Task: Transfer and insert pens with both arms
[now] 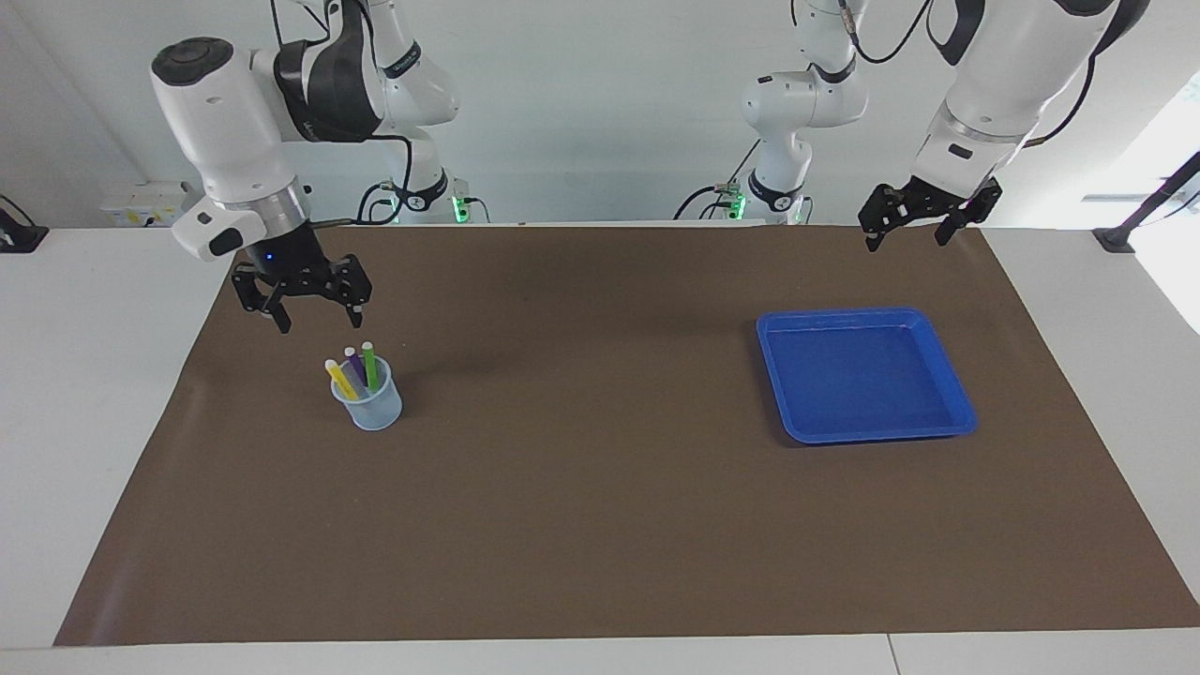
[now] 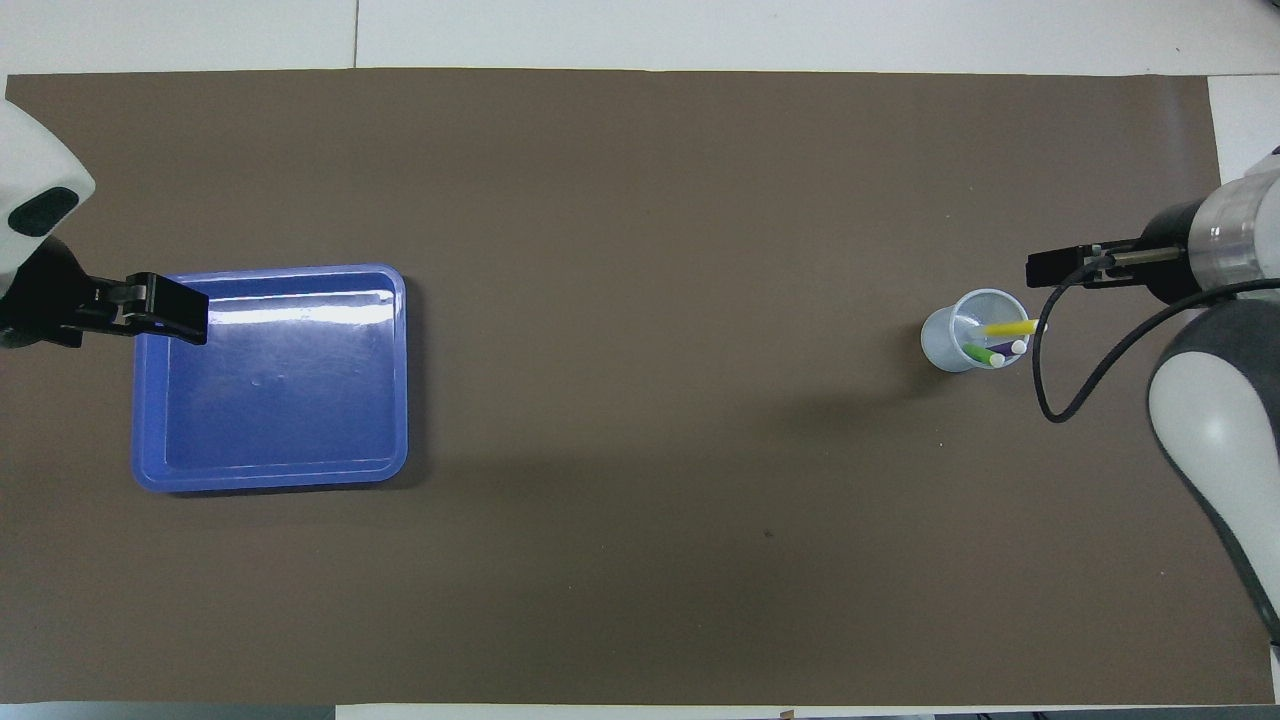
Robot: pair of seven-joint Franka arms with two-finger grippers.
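Pens (image 1: 357, 368): green, purple, yellow, all standing in cup (image 1: 367, 405), caps up, long axes near upright, leaning slightly. Right jaws (image 1: 302, 292) raised, apart, empty; pens below them, just off to one side. Left jaws (image 1: 919, 212) apart, empty, well away, above desk (image 1: 600, 525) edge near tray (image 1: 867, 427). Right arm nearer. Judgement: insertion looks complete.

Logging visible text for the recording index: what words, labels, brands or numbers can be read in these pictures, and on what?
None can be read.
Right arm: a black band carries small pale lettering, too small to read.
Blue tray, clear cup and pens: no markings visible.
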